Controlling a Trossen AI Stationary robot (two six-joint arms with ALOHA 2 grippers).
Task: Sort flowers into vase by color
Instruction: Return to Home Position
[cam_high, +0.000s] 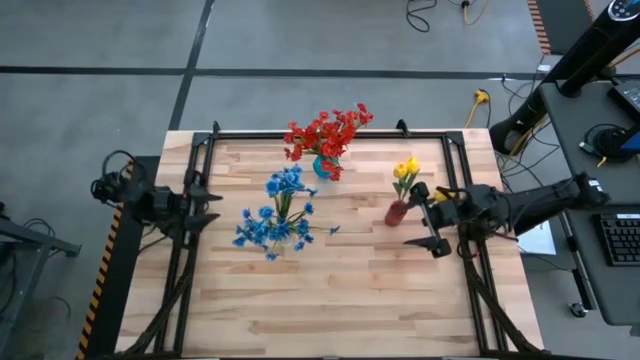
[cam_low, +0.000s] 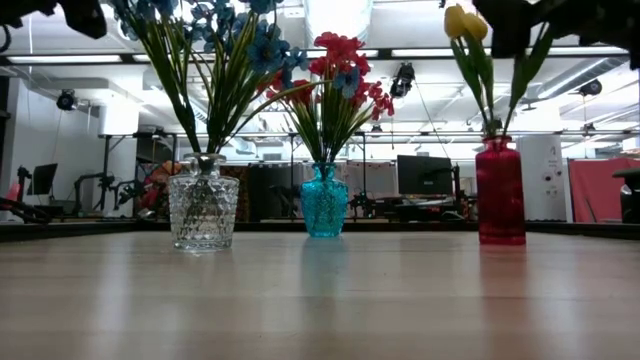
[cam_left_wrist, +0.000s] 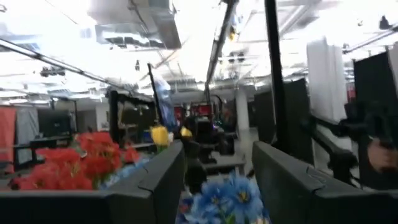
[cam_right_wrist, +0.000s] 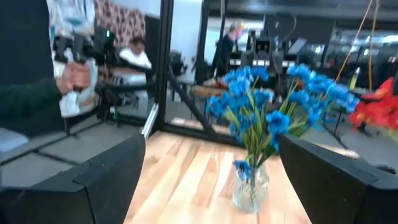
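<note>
the low view lines up 3 vases: blue flowers (cam_low: 245, 45) in the clear vase (cam_low: 203, 210), red flowers (cam_low: 340, 60) in the blue vase (cam_low: 325, 200), yellow flowers (cam_low: 460, 20) in the red vase (cam_low: 500, 190). only the high view places the arms: left gripper (cam_high: 212, 206) at the left edge of the table (cam_high: 330, 300), right gripper (cam_high: 422, 215) just beside the red vase, both pointing inward, left fingers part open, right fingers spread wide, both, empty.
</note>
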